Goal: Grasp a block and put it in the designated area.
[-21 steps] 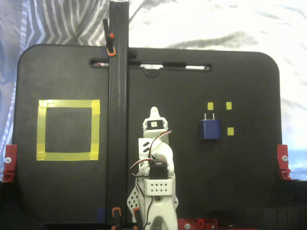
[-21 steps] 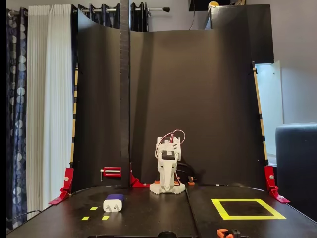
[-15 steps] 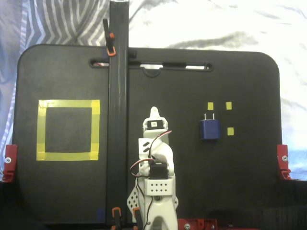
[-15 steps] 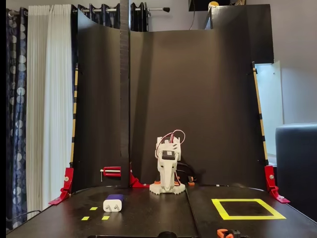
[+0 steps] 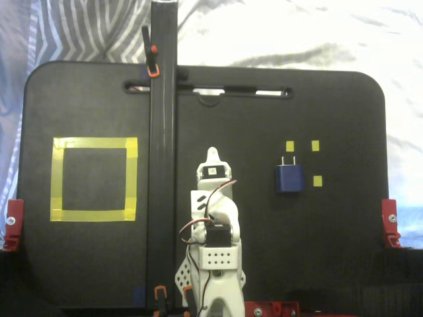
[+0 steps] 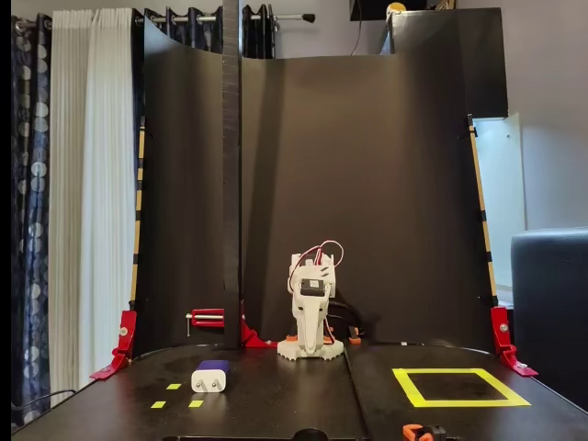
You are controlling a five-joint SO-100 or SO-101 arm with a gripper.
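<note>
The dark blue block (image 5: 289, 177) lies flat on the black board, its two pale prongs pointing to the far edge; from the front it is the white-faced block (image 6: 209, 377) at the left. The designated area is a yellow tape square (image 5: 94, 143) on the left in the top-down fixed view and on the right (image 6: 459, 401) in the front one. My gripper (image 5: 212, 154) is folded over the arm's base in the middle, shut and holding nothing. It sits well apart from both block and square. From the front, the gripper (image 6: 310, 323) hangs low over the base.
Small yellow squares (image 5: 315, 145) lie around the block. A flat black bar lies between arm and tape square. Red clamps (image 5: 12, 224) (image 5: 390, 221) hold the board's side edges. A black backdrop (image 6: 367, 184) rises behind the arm.
</note>
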